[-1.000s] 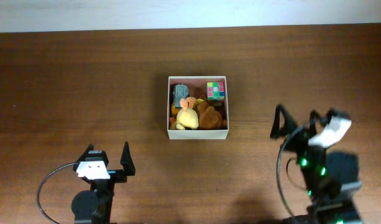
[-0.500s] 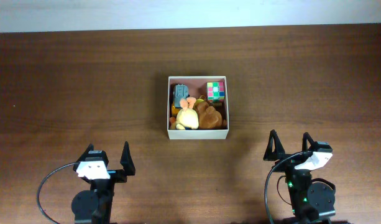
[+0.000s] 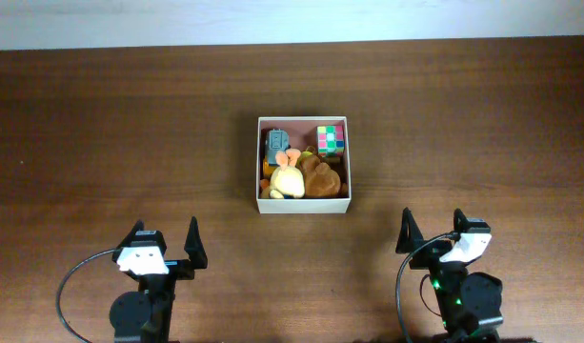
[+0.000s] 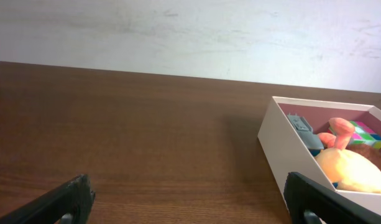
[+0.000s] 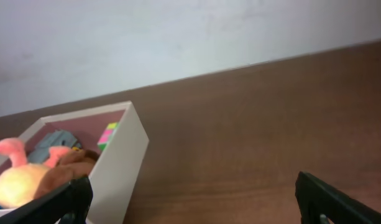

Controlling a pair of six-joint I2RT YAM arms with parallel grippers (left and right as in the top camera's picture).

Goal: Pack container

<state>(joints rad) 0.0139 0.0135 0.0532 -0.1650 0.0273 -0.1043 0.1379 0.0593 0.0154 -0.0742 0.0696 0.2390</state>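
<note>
The container, a square cream-white box with a reddish-brown inside, sits at the middle of the table. In it lie a yellow plush bunny, a brown plush, a colour cube and a grey toy. My left gripper stands open near the front edge, left of the box, with nothing between its fingers. Front right, my right gripper is open and empty too. The left wrist view has the box wall at right, beyond the gripper. In the right wrist view the box is at left, beyond the gripper.
Brown wooden tabletop surrounds the box on all sides. A pale wall runs along the table's far edge. Black cables loop beside both arm bases at the front.
The right arm has drawn back toward the front edge and shifted left, settling upright with its jaws still open. The left arm and the box contents have not moved.
</note>
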